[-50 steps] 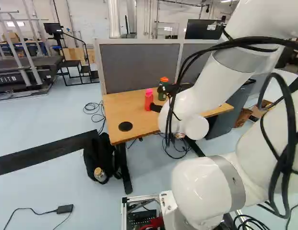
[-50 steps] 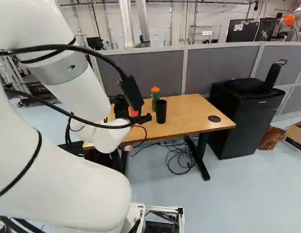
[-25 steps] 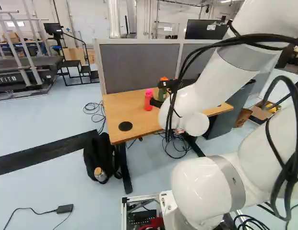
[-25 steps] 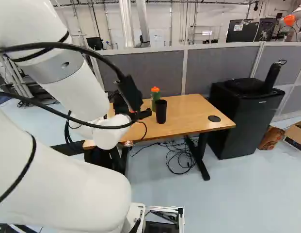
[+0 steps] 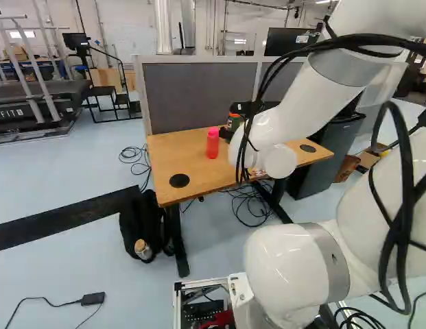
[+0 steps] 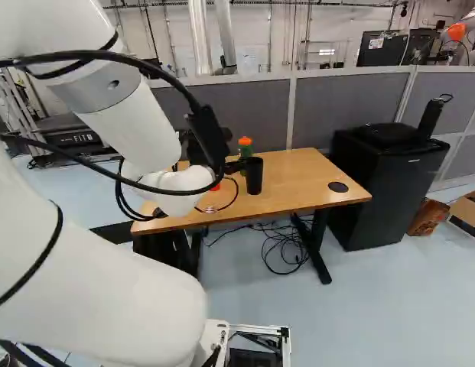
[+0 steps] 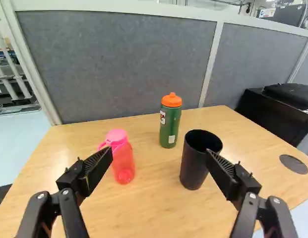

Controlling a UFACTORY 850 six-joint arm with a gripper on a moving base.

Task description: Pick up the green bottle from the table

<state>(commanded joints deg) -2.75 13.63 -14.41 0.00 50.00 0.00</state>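
Released, with its two fingers parted wide, the black gripper [image 6: 232, 167] is aimed across the table toward the green bottle, which is seen ahead between the fingers but is not gripped.

Along the far side, the scene is closed off by a grey partition [image 7: 114, 64] framed in white. Before it is set a wooden table [image 7: 144, 208], over which the white arm [image 6: 134, 138] is extended. To the right of the table, a black fridge [image 6: 386, 183] is placed, with dark items laid on its top. On the floor by the table's near left corner, a black backpack [image 5: 140, 219] is slumped.

Toward the far edge of the table, the green bottle [image 7: 170, 124] is stood upright, capped in orange. Nearer and to its right is placed a black cup [image 7: 193, 171], upright and open at the top; its rim is partly covered by the right finger, and whether they are touching cannot be told. Nearer and to the left of the green bottle, a red bottle [image 7: 124, 161] with a pink lid is stood upright, apart from the other two. Round black discs are set into the tabletop, one toward the left [image 5: 179, 180] and one toward the right [image 6: 338, 186].
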